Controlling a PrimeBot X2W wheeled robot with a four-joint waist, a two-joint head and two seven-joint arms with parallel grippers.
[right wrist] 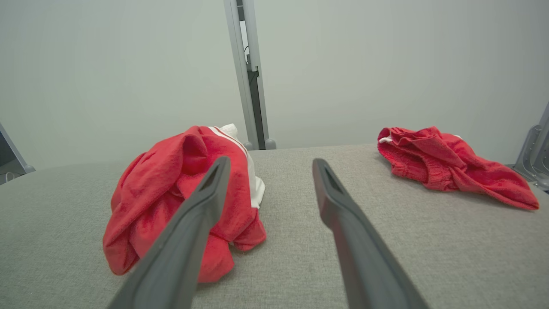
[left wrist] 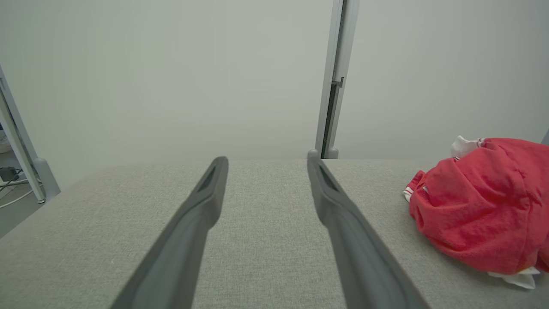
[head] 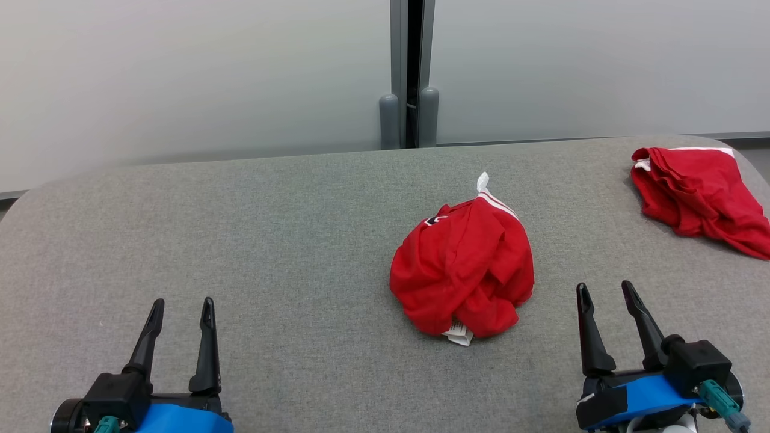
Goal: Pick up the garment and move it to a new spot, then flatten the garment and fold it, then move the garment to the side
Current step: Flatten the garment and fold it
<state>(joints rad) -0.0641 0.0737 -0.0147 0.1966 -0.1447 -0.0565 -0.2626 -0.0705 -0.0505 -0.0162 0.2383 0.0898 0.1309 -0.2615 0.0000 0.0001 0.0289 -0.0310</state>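
Crumpled red garment with white stripes (head: 462, 270) is lying heaped just right of centre in the head view, on the grey fabric-covered counter (head: 271, 240). Right gripper (head: 604, 287) is showing near it at lower right and left gripper (head: 182, 304) well apart at lower left, both spread and empty. Second red cloth (head: 698, 192) is lying at upper right.

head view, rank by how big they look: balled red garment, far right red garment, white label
1. balled red garment
2. far right red garment, farther off and cropped by the edge, so unsure
3. white label
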